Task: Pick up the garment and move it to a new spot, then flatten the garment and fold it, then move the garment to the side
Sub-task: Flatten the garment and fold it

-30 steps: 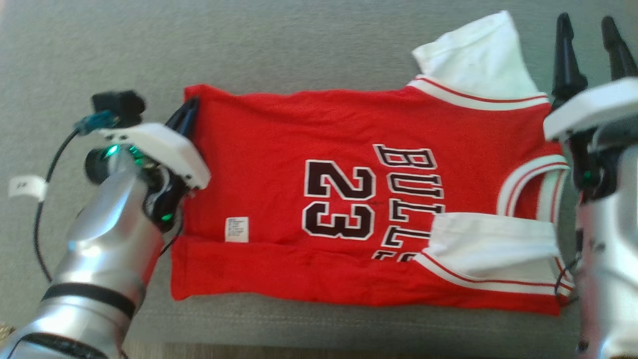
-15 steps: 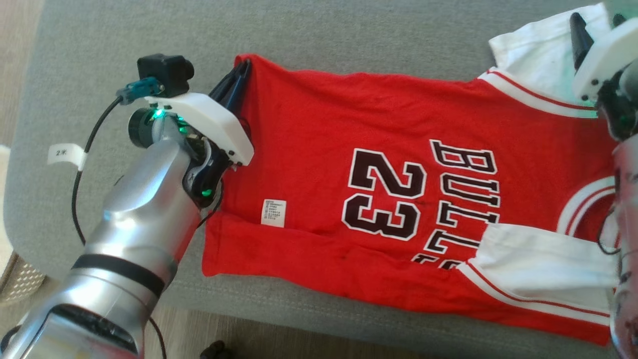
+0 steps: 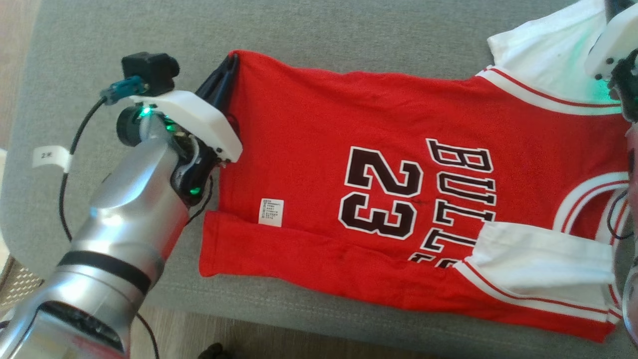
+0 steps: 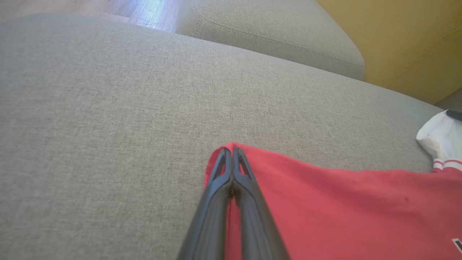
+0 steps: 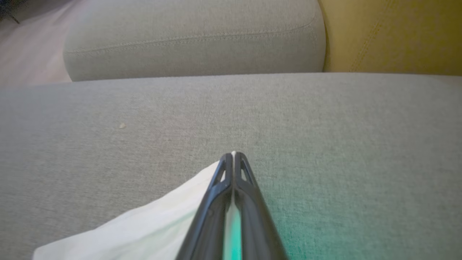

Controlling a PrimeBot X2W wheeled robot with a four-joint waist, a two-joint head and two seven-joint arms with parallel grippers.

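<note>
The garment, a red jersey with "23" and "BULLS" in black and with white sleeves, lies spread on a grey sofa cushion. My left gripper is shut on its far left hem corner. In the left wrist view the left gripper's fingers pinch the red cloth at that corner. My right gripper is shut on the tip of the white sleeve. In the head view its white wrist housing sits over the far right sleeve. The near edge of the garment is folded over.
A second grey cushion lies beyond this one, with a yellow surface behind it. The cushion's front edge runs along the bottom of the head view, with wooden floor below it. A woven basket stands at the lower left.
The right gripper, open beside the white sleeve a second ago, has shut on its tip. The head camera has shifted. The left gripper still pinches the hem corner.
</note>
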